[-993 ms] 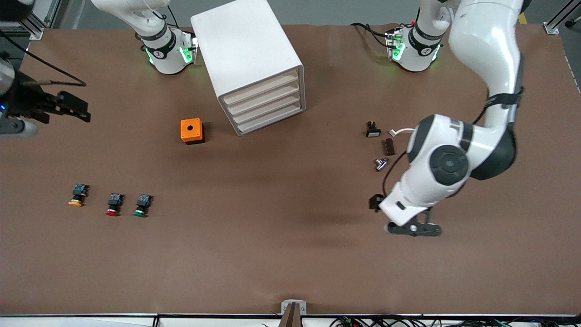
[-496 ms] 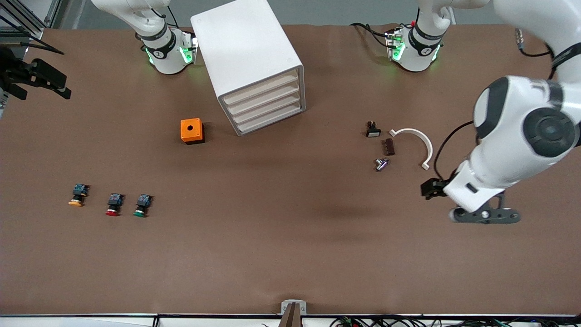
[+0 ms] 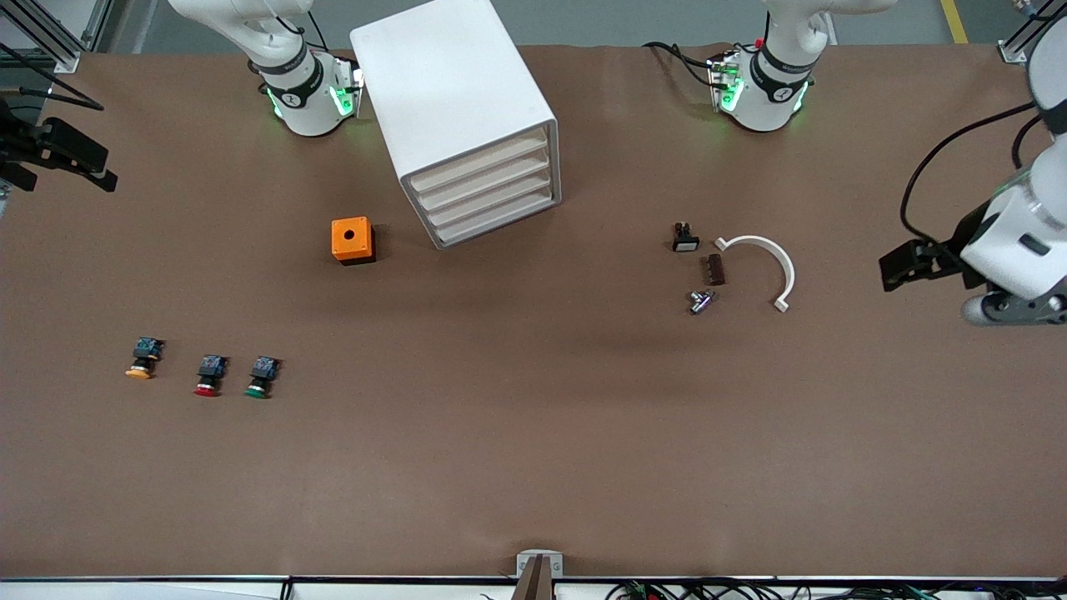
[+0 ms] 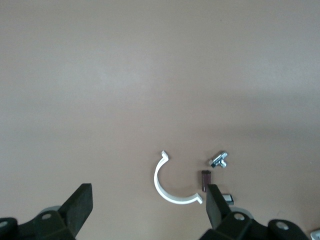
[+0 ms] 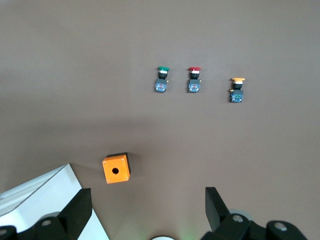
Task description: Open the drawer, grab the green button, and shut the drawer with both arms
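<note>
Cabinet (image 3: 454,108) sitting between the two bases, all four drawers flush; lowest drawer (image 3: 498,223) not yet opened. Risk one: fronts stacked tight, so fingers catching the drawer above, or a pull dragging the whole cabinet if not braced by the second arm.

Left gripper (image 4: 149,207) parked high over the left arm's end of the table, fingers spread wide and empty, white clip (image 3: 763,265) and small parts near it — a long reach back to the drawer, easy to sweep those parts.

Right gripper (image 5: 146,210) up over the right arm's end, fingers apart, nothing held.

Orange box (image 3: 351,240) just beside the cabinet — collision hazard on approach.

Green button (image 3: 261,378) on open table, nearest the front camera, red one (image 3: 208,377) just beside it, orange one (image 3: 143,359) next along — tiny, close-set, easy to grab the wrong cap
</note>
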`<act>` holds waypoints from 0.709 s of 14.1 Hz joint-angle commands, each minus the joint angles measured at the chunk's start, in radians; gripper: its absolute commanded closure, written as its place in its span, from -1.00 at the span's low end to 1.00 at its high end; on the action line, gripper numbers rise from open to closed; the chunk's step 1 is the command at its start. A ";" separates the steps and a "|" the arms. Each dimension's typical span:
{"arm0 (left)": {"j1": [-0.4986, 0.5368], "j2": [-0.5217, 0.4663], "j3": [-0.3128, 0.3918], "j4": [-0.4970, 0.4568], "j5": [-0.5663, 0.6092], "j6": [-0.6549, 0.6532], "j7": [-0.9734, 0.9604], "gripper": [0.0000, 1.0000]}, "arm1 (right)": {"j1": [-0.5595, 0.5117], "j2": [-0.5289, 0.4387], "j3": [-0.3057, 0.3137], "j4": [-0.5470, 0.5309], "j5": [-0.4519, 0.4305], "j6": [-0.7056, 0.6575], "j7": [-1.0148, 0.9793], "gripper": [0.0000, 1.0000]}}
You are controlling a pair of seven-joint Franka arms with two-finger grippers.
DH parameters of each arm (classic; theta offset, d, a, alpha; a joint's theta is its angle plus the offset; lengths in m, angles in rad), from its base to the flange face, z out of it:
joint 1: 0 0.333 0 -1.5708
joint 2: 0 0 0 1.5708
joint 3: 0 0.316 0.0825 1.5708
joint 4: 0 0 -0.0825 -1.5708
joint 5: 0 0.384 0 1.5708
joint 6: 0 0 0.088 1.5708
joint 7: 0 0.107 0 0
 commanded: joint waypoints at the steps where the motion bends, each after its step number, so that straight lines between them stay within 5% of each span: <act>1: 0.010 -0.111 0.020 -0.133 -0.030 0.009 0.023 -1.00 | -0.119 0.004 0.124 -0.009 -0.007 0.017 0.001 -1.00; 7: 0.010 -0.365 0.029 -0.446 -0.061 0.139 0.020 -1.00 | -0.129 0.031 0.141 -0.017 -0.007 0.066 0.004 -1.00; 10: 0.011 -0.413 0.029 -0.497 -0.061 0.145 0.020 -1.00 | -0.104 0.050 0.112 -0.017 -0.008 0.092 0.002 -1.00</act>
